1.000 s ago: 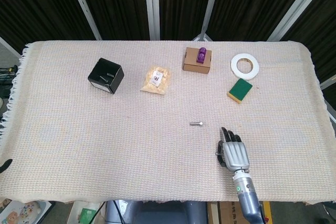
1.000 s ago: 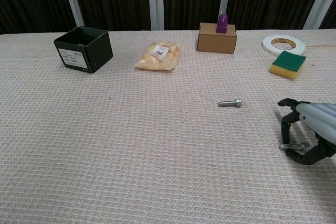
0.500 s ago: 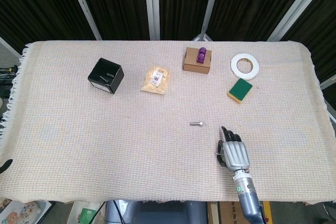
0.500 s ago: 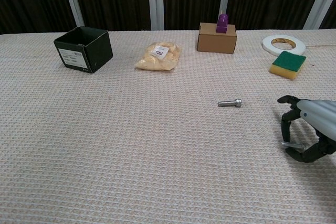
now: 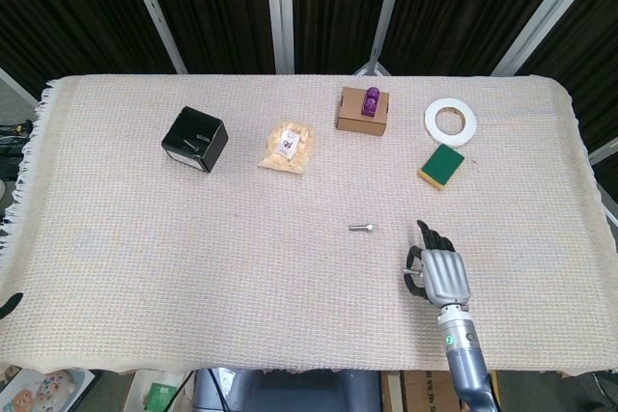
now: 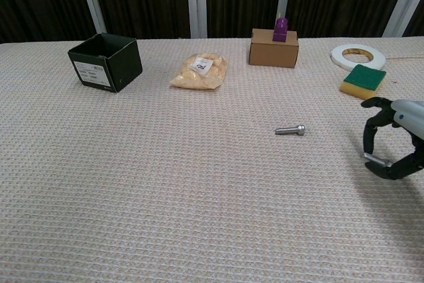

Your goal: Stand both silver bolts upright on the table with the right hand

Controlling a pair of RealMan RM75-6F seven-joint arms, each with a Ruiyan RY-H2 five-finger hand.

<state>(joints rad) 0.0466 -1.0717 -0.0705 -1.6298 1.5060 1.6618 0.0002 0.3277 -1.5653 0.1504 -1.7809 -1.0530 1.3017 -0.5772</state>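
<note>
Far to the left of the right hand, at the rear of the bench (image 5: 116,267), sits the black box (image 6: 106,61), then the bag of snacks (image 6: 200,71), both well apart from the work zone and plainly not part of the job. Nearer, just left of the hand and slightly beyond it, one silver bolt (image 6: 291,130) lies flat on the cloth, head pointing toward the hand; it is not yet stood up. Behind it stands the cardboard box (image 6: 273,51) with a purple object (image 6: 281,30) on top.

The right hand (image 6: 392,144) is raised clear of the cloth, palm down, fingers (image 6: 371,136) curled forward. It pinches the second bolt (image 6: 375,159) between thumb and fingertip, shank tilted, presumably lifted so it can be turned vertical before setting down. Beyond the hand lie the green sponge (image 6: 363,81) and tape roll (image 6: 358,54). Only a fingertip of the left hand is visible.
</note>
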